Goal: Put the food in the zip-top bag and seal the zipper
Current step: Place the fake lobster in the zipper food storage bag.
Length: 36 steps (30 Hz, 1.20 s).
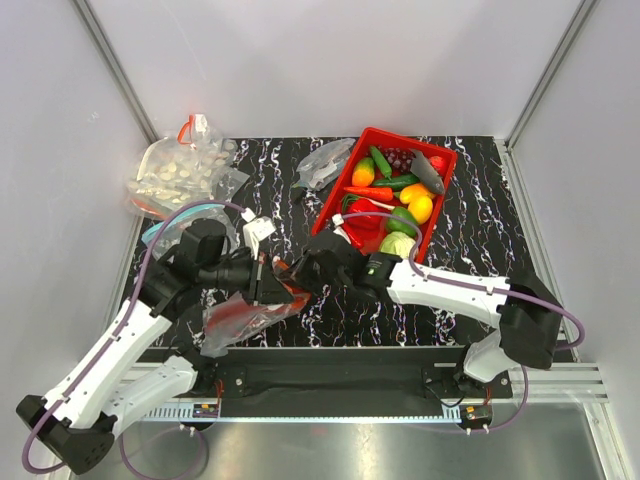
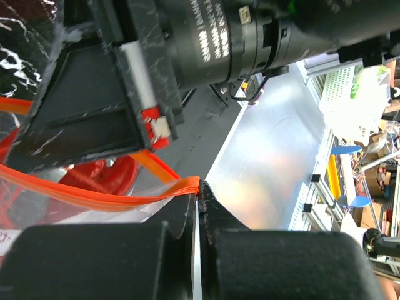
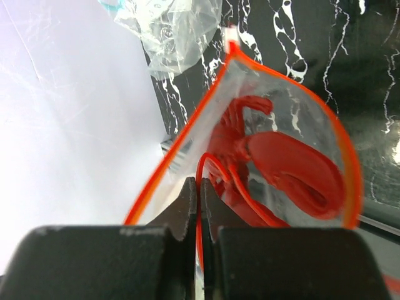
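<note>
The zip-top bag (image 1: 235,318) lies near the table's front edge, between the two grippers, with a red lobster (image 3: 281,169) inside it. My left gripper (image 1: 275,285) is shut on the end of the red-orange zipper (image 2: 94,194), pinched at the jaw tips (image 2: 200,185). My right gripper (image 1: 303,275) is shut on the lobster's thin red antenna at the bag's mouth (image 3: 201,187), which bows open beyond. The two grippers almost touch. More food (image 1: 390,195) lies in the red tray (image 1: 443,200).
A bag packed with pale round pieces (image 1: 180,175) sits at the back left. A clear bag with a teal strip (image 1: 160,230) lies beside the left arm. A crumpled clear bag (image 1: 325,165) lies left of the tray. White walls enclose the table.
</note>
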### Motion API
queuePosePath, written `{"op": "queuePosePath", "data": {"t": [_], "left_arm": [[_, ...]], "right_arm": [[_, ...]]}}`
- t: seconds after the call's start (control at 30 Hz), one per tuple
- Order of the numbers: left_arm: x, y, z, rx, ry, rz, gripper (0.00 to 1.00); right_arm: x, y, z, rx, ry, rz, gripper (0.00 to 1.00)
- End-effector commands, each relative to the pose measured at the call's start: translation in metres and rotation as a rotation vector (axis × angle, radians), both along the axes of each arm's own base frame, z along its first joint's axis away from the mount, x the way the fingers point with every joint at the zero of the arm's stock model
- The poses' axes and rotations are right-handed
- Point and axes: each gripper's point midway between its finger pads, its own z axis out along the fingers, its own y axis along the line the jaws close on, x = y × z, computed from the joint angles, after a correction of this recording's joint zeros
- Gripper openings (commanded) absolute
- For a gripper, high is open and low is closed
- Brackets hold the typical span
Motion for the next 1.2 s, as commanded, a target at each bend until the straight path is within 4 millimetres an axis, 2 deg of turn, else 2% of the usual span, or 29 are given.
{"op": "queuePosePath", "data": {"t": [0.0,0.13,0.23,0.33,0.37,0.43,0.5,0.53,0.7,0.8,0.87,0.93,0.97,1.0,1.17], "left_arm": [[-0.003,-0.012,0.022,-0.097,-0.062,-0.055,0.0],[-0.004,-0.014,0.019,-0.101,-0.064,-0.061,0.0],[-0.004,-0.014,0.019,-0.101,-0.072,-0.066,0.0],[-0.006,-0.012,0.02,-0.105,-0.084,-0.064,0.0],[-0.007,-0.011,0.023,-0.108,-0.092,-0.063,0.0],[-0.008,-0.01,0.023,-0.109,-0.099,-0.064,0.0],[-0.009,-0.009,0.019,-0.106,-0.093,-0.062,0.0],[-0.01,-0.009,0.018,-0.107,-0.1,-0.063,0.0],[-0.012,-0.007,0.005,-0.097,-0.095,-0.075,0.0],[-0.015,-0.007,0.001,-0.108,-0.101,-0.083,0.0],[-0.019,-0.007,-0.002,-0.117,-0.1,-0.101,0.0],[-0.024,-0.005,-0.001,-0.132,-0.111,-0.118,0.0],[-0.028,-0.003,-0.001,-0.135,-0.118,-0.127,0.0],[-0.028,-0.003,-0.001,-0.135,-0.119,-0.127,0.0],[-0.036,0.002,-0.003,-0.127,-0.129,-0.145,0.0]], "right_arm": [[0.007,0.017,0.023,0.053,-0.044,-0.064,0.0],[-0.001,0.025,0.025,0.078,-0.044,-0.043,0.0],[-0.003,0.023,0.03,0.06,-0.079,-0.023,0.03],[-0.002,0.009,0.031,0.008,-0.153,-0.007,0.15],[-0.002,0.004,0.031,-0.02,-0.19,0.01,0.28],[-0.003,-0.008,0.033,-0.043,-0.251,0.034,0.45],[-0.006,-0.014,0.035,-0.055,-0.321,0.076,0.6],[-0.011,-0.023,0.033,-0.058,-0.343,0.092,0.63],[-0.015,-0.056,0.028,-0.148,-0.43,0.118,0.67],[-0.011,-0.079,0.047,-0.214,-0.519,0.108,0.68],[-0.009,-0.09,0.047,-0.278,-0.556,0.119,0.68],[0.001,-0.107,0.032,-0.369,-0.529,0.134,0.63],[0.001,-0.108,0.014,-0.403,-0.498,0.196,0.57],[0.001,-0.108,0.012,-0.404,-0.496,0.197,0.57],[0.0,-0.091,-0.03,-0.423,-0.425,0.265,0.55]]}}
